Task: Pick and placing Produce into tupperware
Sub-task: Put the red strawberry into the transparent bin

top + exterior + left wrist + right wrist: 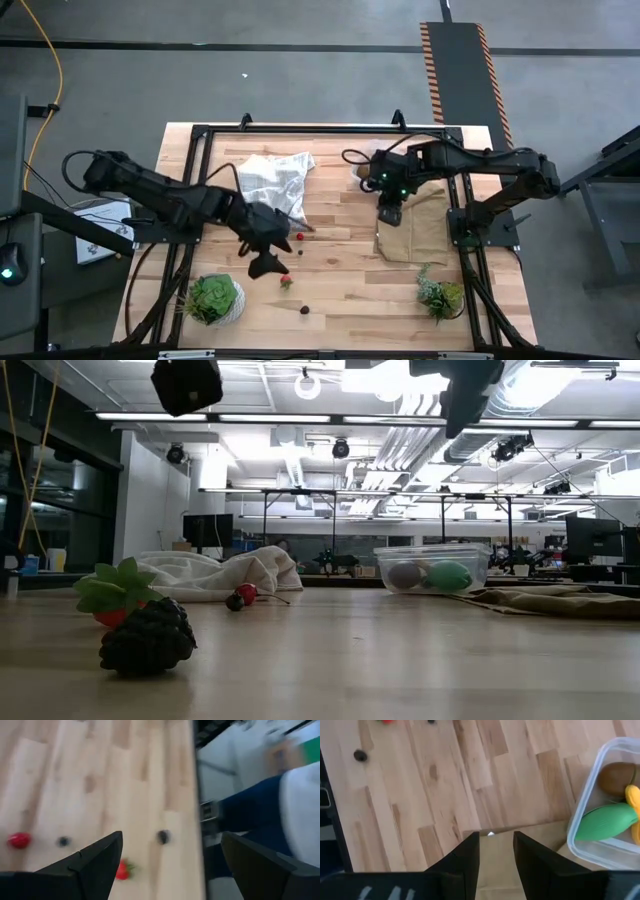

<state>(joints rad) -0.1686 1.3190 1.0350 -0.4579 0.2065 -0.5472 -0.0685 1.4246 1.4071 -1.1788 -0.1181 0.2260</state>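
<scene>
The left gripper (270, 262) is hanging wide open above the strawberry (286, 281) and nearby berries. The right gripper (389, 214) is hovering narrow and empty over the brown cloth (420, 228), beside the tupperware (615, 800) holding the kiwi (616, 776), green oval (610, 821) and banana (634, 810).

The left claw (268, 262) hangs over the middle of the surface (340, 290). A strawberry (286, 282) lies just beside it toward the front edge, a dark berry (305, 310) farther that way, and a cherry (300, 236) just behind. The right claw (388, 214) hangs over a flat cloth (420, 225). Behind it sits the tupperware (600, 827), with an oval (609, 820), a kiwi (615, 776) and a banana (635, 810) inside.
</scene>
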